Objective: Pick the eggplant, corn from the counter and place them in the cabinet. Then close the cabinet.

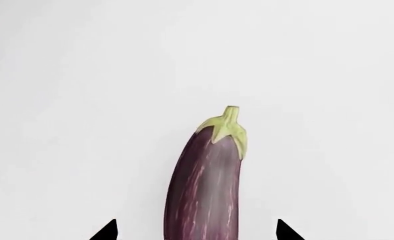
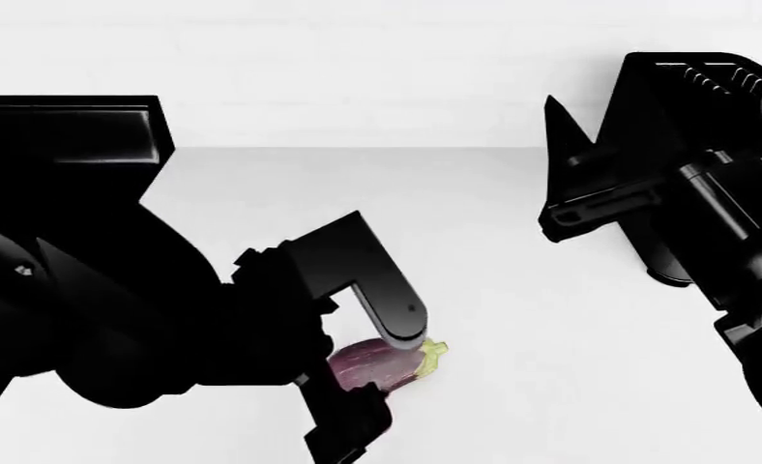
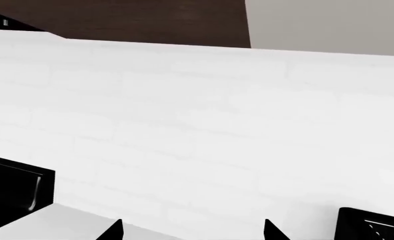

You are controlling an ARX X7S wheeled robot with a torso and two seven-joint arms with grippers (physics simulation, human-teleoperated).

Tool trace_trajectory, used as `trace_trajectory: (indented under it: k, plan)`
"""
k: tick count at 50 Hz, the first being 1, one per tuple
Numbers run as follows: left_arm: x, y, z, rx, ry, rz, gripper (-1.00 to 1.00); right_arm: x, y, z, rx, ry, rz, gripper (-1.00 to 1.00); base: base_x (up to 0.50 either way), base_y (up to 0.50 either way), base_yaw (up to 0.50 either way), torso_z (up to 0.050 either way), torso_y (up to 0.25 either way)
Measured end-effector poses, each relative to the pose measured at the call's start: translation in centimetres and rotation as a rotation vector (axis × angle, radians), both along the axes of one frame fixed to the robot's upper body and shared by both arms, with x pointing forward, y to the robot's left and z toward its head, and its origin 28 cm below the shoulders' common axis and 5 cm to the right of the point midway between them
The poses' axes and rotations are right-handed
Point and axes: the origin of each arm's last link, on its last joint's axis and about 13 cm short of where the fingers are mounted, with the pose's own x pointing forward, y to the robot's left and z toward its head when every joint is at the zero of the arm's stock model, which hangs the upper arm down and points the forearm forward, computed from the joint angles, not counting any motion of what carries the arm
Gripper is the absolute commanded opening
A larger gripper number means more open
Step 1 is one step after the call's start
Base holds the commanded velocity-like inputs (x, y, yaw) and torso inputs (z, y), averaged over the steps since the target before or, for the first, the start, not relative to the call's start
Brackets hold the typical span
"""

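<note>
Eggplant (image 1: 207, 185) lengthwise, stem away from left gripper (image 1: 195, 231).

Both arms are glossy black with smooth, rounded housings. The left gripper (image 2: 388, 372) has flat, slab-like fingers with rounded ends; the right gripper (image 2: 574, 159) shows pointed fingertips, a ribbed panel and a grey joint.

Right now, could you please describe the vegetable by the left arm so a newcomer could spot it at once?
Start on the broad white counter and follow the black left gripper down to its fingers. Between them lies the glossy dark-purple eggplant. Its pale yellow-green stem cap marks it out: it is the only coloured thing on the white surface.
</note>
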Motion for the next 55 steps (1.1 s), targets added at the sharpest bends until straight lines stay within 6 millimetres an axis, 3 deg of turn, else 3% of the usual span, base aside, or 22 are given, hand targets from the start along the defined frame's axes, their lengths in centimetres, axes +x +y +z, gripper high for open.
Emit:
trace_trajectory:
  k: [35, 36, 47, 55]
  plan:
    - [0.5, -0.5, -3.7, 0.056, 0.063, 0.004, 1.0, 0.1, -0.1, -0.3, 0.007, 0.003, -0.002, 1.0, 0.0, 0.0, 0.0, 0.0, 0.0]
    - [0.6, -0.5, -3.7, 0.054, 0.063, 0.005, -1.0, 0.1, -0.1, -0.3, 0.007, 0.003, -0.002, 1.0, 0.0, 0.0, 0.0, 0.0, 0.0]
    - [0.8, -0.6, -3.9, 0.015, 0.032, 0.017, -1.0, 0.0, -0.2, -0.4, 0.011, 0.004, -0.004, 1.0, 0.0, 0.0, 0.0, 0.0, 0.0]
    - [0.7, -0.3, -2.9, -0.03, -0.014, 0.03, -1.0, -0.1, -0.3, -0.5, 0.012, 0.004, -0.007, 1.0, 0.0, 0.0, 0.0, 0.0, 0.0]
